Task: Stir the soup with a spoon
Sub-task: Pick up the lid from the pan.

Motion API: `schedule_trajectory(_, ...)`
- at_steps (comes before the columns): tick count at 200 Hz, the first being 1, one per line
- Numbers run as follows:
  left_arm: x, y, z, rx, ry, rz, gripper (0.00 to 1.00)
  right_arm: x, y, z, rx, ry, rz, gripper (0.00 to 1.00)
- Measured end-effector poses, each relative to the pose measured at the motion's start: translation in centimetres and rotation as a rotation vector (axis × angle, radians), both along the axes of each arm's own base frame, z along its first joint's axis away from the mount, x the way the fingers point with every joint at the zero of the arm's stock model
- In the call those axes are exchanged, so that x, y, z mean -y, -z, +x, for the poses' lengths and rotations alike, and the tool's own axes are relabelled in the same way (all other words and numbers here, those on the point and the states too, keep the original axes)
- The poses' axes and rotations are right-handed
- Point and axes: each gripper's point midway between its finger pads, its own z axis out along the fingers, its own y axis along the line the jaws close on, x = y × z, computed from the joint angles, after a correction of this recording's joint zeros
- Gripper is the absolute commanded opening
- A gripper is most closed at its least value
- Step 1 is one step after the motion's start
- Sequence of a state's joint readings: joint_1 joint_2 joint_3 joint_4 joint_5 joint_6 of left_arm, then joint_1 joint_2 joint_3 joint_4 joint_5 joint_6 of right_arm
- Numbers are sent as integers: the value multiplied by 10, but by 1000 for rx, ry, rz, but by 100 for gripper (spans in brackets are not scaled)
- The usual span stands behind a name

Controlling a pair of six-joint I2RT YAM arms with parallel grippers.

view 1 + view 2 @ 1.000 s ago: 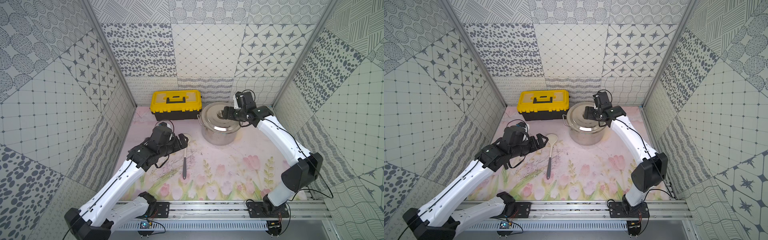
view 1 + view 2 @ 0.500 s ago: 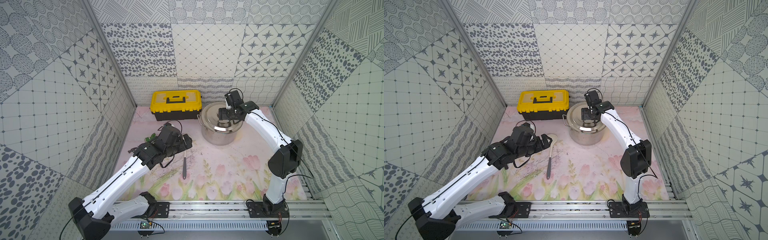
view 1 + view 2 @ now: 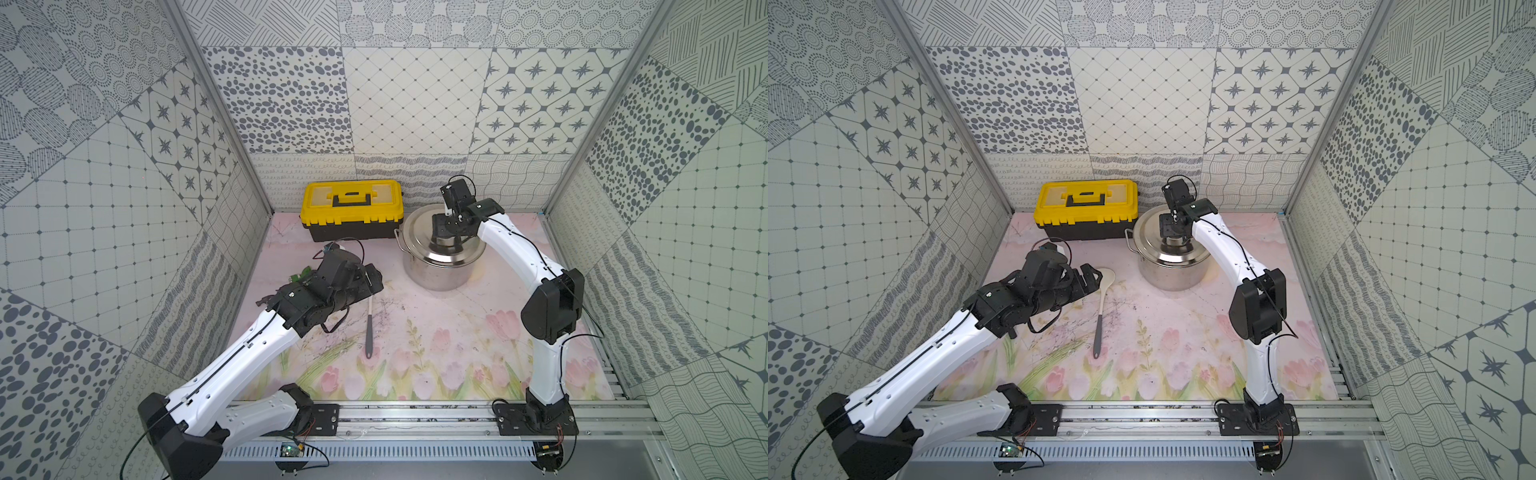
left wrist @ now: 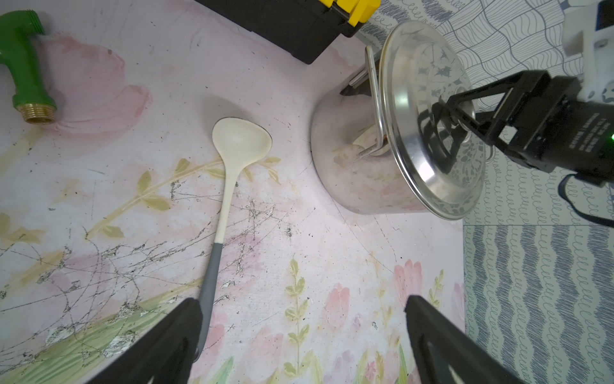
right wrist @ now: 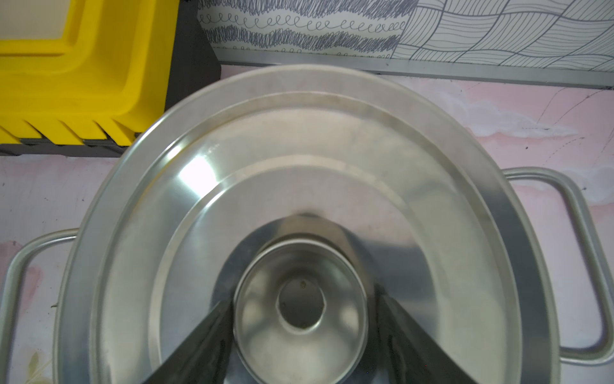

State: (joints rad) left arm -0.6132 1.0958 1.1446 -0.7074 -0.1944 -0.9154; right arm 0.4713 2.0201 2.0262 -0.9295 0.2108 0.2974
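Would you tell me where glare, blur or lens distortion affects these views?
Right wrist view: a bright glare patch on the lid, whose far rim looks soft. Left wrist view: wide-angle distortion makes the pot lean, and the lid mirrors the wall pattern. Both top views: even light, soft shadows, sharp.

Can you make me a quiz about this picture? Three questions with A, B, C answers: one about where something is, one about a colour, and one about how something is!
1. The lid of the pot is:
A) on the pot
B) leaning on the wall
C) lifted high in the air

2. The toolbox has a top that is:
A) red
B) blue
C) yellow

3. The spoon is:
A) inside the pot
B) flat on the flowery mat
C) on top of the toolbox

Answers:
1 A: the lid covers the pot, with the right claw around its knob.
2 C: both top views show a yellow top.
3 B: it lies on the mat near the open left claw.
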Motion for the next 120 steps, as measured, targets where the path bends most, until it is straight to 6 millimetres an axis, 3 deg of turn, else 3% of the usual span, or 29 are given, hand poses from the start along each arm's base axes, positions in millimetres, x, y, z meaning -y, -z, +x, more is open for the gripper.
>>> schedule_trajectory(52, 0, 0, 2, -1, -2, 5, 100, -3, 0, 6, 3, 0, 2, 57)
schedule_trajectory(92, 0, 2, 5, 1, -11, 17, 99, -3, 0, 6, 2, 1, 1, 56)
schedule_trajectory(120, 1, 4, 7, -3, -12, 20, 99, -3, 0, 6, 2, 1, 0, 34)
